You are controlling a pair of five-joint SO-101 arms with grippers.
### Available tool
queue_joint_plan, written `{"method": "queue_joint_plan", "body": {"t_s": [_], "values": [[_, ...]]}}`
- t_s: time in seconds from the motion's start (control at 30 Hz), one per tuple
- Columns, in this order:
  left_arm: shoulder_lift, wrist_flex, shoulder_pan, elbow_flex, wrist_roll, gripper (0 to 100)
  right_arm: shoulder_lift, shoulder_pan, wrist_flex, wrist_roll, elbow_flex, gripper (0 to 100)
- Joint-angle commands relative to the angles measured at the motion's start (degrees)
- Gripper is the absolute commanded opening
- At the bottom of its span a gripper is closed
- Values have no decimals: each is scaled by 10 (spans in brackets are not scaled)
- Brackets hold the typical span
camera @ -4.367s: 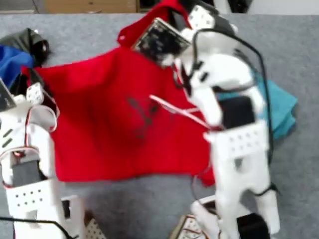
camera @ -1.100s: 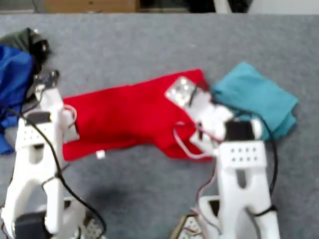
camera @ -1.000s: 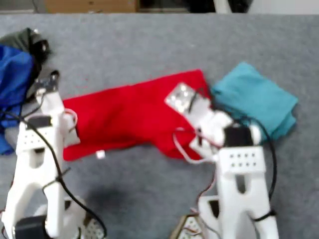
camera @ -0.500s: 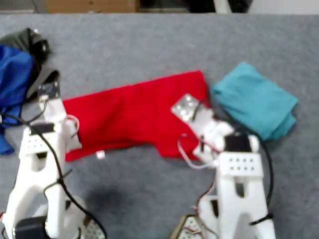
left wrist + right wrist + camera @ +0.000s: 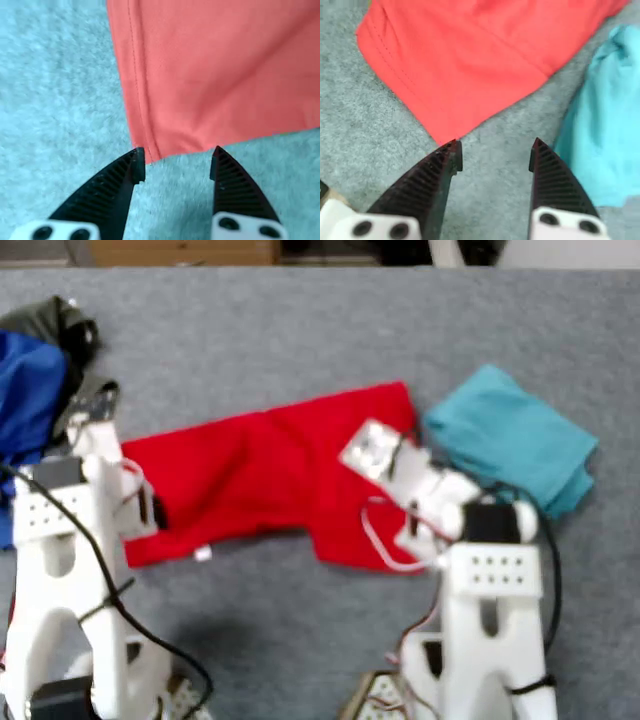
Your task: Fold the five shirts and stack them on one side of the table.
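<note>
A red shirt (image 5: 270, 475) lies folded into a long band across the middle of the table. My left gripper (image 5: 177, 160) is open just above the table, with a hemmed corner of the red shirt (image 5: 215, 65) right at its fingertips. My right gripper (image 5: 496, 150) is also open, over bare table between a rounded end of the red shirt (image 5: 470, 60) and a folded teal shirt (image 5: 600, 135). The teal shirt (image 5: 510, 445) sits at the right. The left arm (image 5: 60, 510) stands at the band's left end, the right arm (image 5: 480, 540) at its right end.
A crumpled blue shirt (image 5: 25, 380) and a dark green one (image 5: 60, 320) lie heaped at the far left. The grey table (image 5: 300, 330) stretches bare behind the red shirt and also in front of it between the two arm bases.
The red shirt, spread wide with one edge lifted earlier, now lies as a narrow band. In the last second both arms shifted slightly near its ends, and the right end's lower lobe spread out.
</note>
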Motion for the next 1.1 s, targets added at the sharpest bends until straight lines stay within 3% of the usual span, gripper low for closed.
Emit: {"method": "queue_joint_plan", "body": {"t_s": [0.0,0.07,0.1,0.23,0.5,0.67,1.07], "values": [[-8,6,-5,-85,29,160,6,5,-11,-25,-80,136],[0,-45,-5,-92,82,49,38,-9,-36,-40,-111,9],[7,-73,-4,-92,112,5,59,-18,-47,-48,-126,4],[74,-156,-3,-98,188,48,153,-58,-102,-86,-192,31],[277,-261,-4,-164,241,19,399,-82,-222,-161,-314,4],[383,-256,-3,-237,282,19,539,-82,-309,-207,-384,4],[539,-217,-51,-382,281,19,835,-39,-311,-222,-612,4]]}}
